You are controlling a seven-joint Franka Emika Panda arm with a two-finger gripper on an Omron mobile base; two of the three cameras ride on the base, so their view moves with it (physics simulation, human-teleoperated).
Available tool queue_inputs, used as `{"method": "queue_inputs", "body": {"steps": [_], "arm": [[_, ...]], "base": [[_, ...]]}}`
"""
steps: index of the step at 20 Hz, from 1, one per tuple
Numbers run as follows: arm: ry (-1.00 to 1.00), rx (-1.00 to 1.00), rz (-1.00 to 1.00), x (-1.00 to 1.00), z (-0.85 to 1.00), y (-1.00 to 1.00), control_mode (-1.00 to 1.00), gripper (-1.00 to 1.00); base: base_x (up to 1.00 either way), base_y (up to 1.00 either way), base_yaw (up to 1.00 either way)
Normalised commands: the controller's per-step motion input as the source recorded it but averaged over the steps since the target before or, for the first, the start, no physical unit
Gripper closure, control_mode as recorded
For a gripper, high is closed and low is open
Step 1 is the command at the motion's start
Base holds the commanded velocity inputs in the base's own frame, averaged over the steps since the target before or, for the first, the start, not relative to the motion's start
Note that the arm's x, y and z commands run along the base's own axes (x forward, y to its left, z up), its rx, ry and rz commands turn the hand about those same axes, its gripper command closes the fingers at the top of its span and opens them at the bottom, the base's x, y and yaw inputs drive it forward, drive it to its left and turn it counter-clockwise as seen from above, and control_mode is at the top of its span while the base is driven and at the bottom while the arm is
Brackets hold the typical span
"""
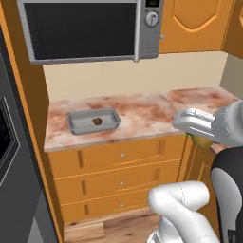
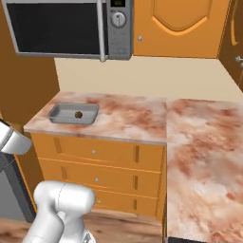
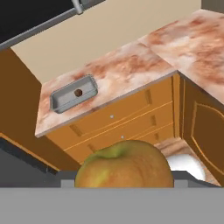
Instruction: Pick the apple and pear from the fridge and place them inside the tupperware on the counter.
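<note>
The apple (image 3: 124, 166), yellow-orange with a green tinge, sits right in front of the hand camera, and my gripper (image 1: 201, 137) is shut on it. From the left base the apple (image 1: 204, 142) peeks out under the hand, off the counter's (image 1: 142, 111) front edge. To the left, the grey tupperware (image 1: 78, 128) stands on the counter with the dark-red pear (image 1: 97, 121) inside. The same tupperware (image 3: 61, 103) and pear (image 3: 78, 92) appear far ahead of the hand, and from the right base the tupperware (image 2: 59, 114) holds the pear (image 2: 79, 114). The fridge's (image 1: 14, 180) dark side fills the left edge.
A microwave (image 1: 90, 28) hangs above the tupperware, with orange upper cabinets (image 1: 194, 23) beside it. Orange drawers (image 1: 121, 166) run below the counter. The worktop turns a corner and continues along the right (image 2: 204, 156).
</note>
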Motion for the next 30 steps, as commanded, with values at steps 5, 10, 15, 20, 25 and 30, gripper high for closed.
{"method": "queue_inputs", "body": {"steps": [5, 10, 15, 20, 25, 30], "arm": [[0.0, 0.0, 0.0, 0.0, 0.0, 0.0, 1.0, 1.0], [0.0, 0.0, 0.0, 0.0, 0.0, 0.0, 1.0, 1.0], [0.0, 0.0, 0.0, 0.0, 0.0, 0.0, 1.0, 1.0], [0.0, 0.0, 0.0, 0.0, 0.0, 0.0, 1.0, 1.0], [0.0, 0.0, 0.0, 0.0, 0.0, 0.0, 1.0, 1.0], [0.16, -0.09, 0.0, 0.2, -0.29, 0.23, -1.0, 1.0]], "base": [[0.81, 0.29, 0.0], [0.64, 0.24, 0.0], [0.52, 0.3, 0.0], [0.5, 0.41, 0.0], [0.44, 0.45, 0.0], [0.05, 0.08, 0.0]]}}
